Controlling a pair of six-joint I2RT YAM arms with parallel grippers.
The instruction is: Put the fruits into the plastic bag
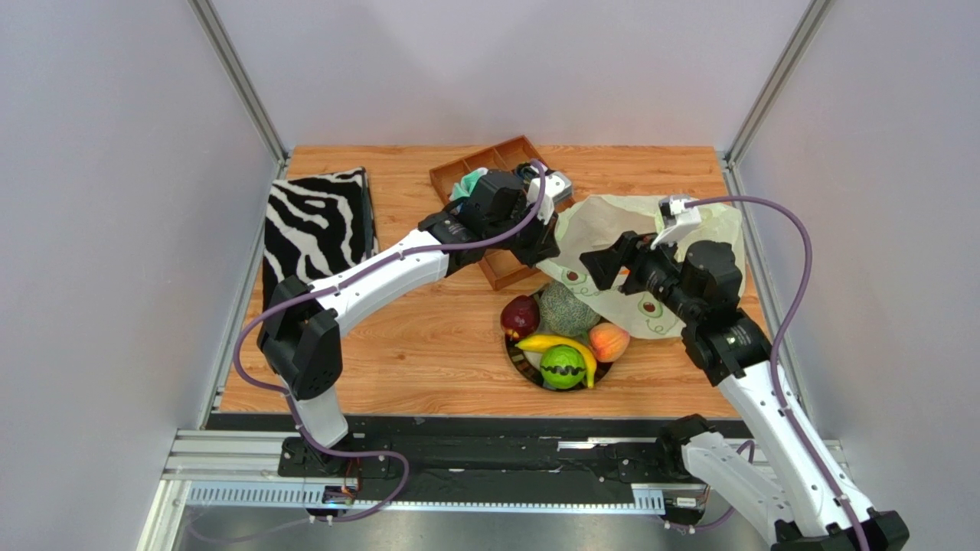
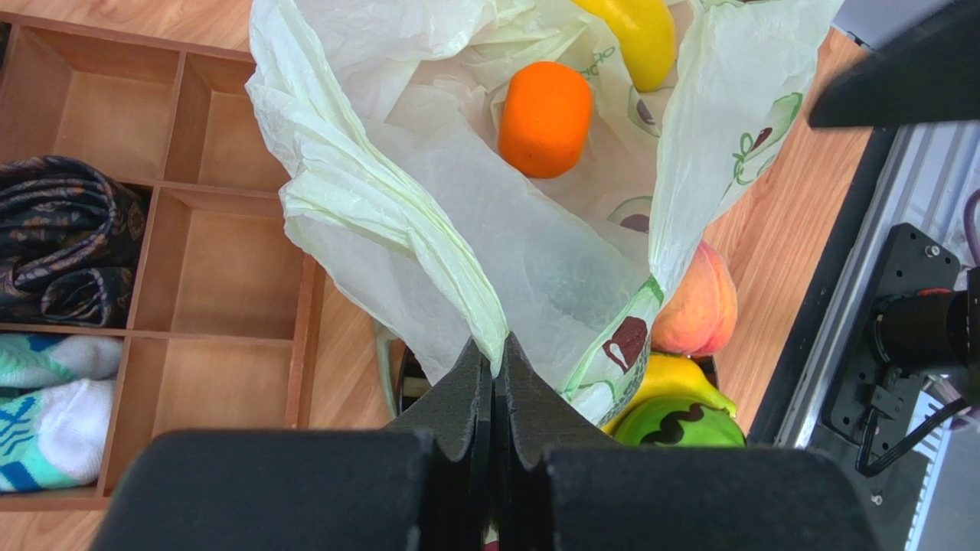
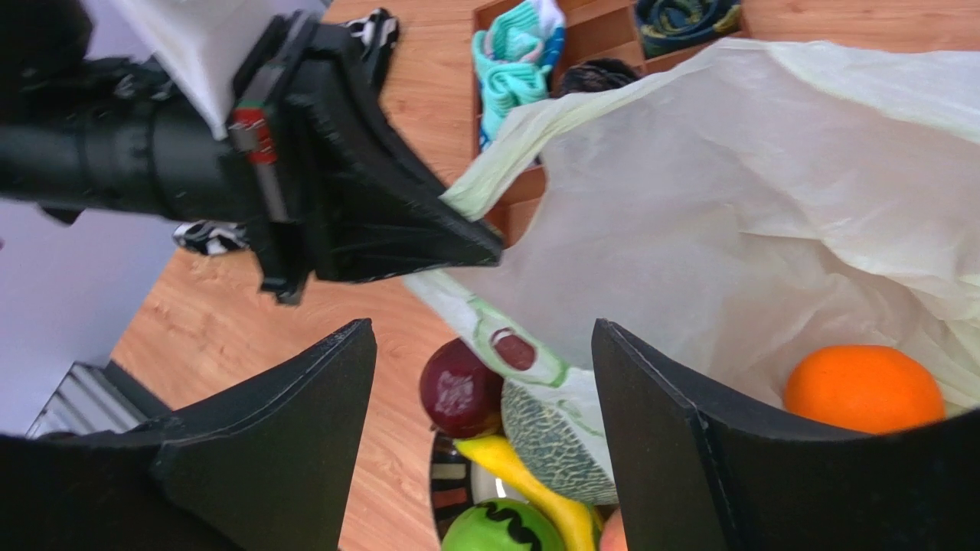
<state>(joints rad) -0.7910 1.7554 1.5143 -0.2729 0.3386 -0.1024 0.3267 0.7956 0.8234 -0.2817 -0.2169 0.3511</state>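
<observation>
The pale green plastic bag (image 1: 627,224) lies open at the back right, and my left gripper (image 2: 497,344) is shut on its bunched rim, holding the mouth up. Inside it lie an orange (image 2: 544,117) and a yellow oblong fruit (image 2: 638,35). In front of the bag, a bowl (image 1: 510,354) holds a dark red apple (image 1: 520,316), netted melon (image 1: 568,310), banana (image 1: 558,344), peach (image 1: 609,341) and striped green ball (image 1: 563,367). My right gripper (image 3: 483,333) hangs open over the bag's near rim and the bowl, holding nothing.
A wooden compartment tray (image 1: 495,161) with cloth rolls (image 2: 63,241) and socks (image 2: 46,402) sits behind my left gripper. The zebra-striped fabric box (image 1: 316,224) stands at the far left. Enclosure walls close in both sides and the back.
</observation>
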